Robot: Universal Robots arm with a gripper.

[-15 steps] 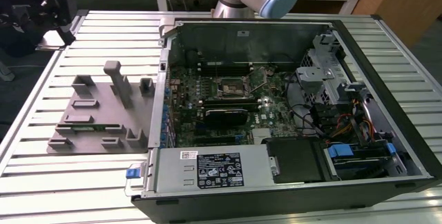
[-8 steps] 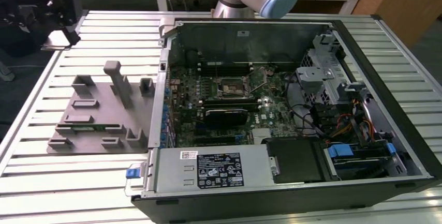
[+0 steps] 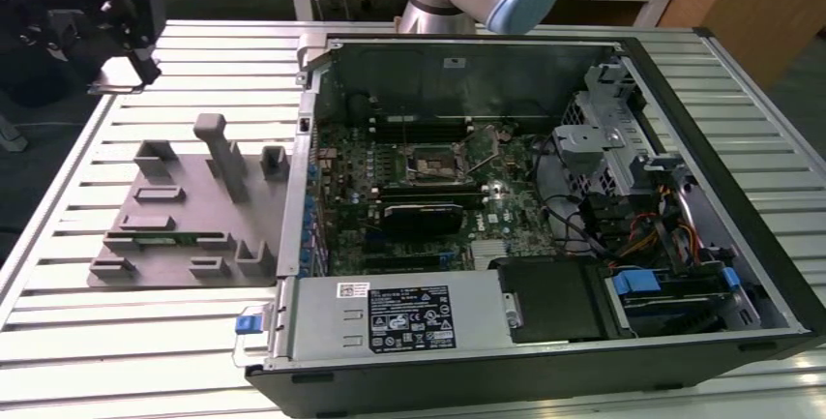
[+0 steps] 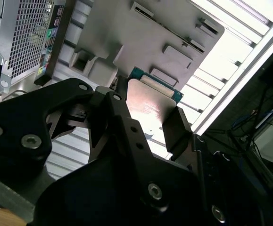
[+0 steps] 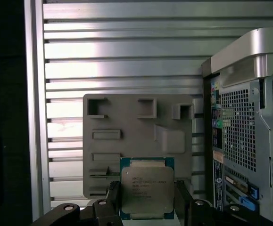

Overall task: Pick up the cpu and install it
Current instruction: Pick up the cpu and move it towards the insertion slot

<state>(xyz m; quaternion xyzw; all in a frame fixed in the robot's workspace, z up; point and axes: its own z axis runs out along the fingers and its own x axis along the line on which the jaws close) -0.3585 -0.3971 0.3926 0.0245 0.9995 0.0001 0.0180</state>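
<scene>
Gripper [image 5: 148,200] is clamped on the cpu [image 5: 147,187], with one dark finger [image 5: 113,195] on each of two opposite edges. The chip is held clear of the slatted table [image 3: 155,342], and in both wrist views it is seen against the grey tray [image 5: 136,132].

Orientation: the silvery top plate faces the first wrist camera, with a thin green rim around it. The chip is close to square. It looks slightly longer along the fingers than across them, so its long axis runs parallel to them.

Hidden or unclear:
- In the first wrist view, the chip edge nearest the gripper body only just fits in the frame.
- In the second wrist view, the plate is washed out by glare and both flanks sit behind the fingers. Only the far green edge reads cleanly.
- In the exterior view, the gripper is a dark mass at the exterior view's far left, beyond the tray and well apart from the open computer case [image 3: 516,380]. What it holds cannot be made out there.
</scene>
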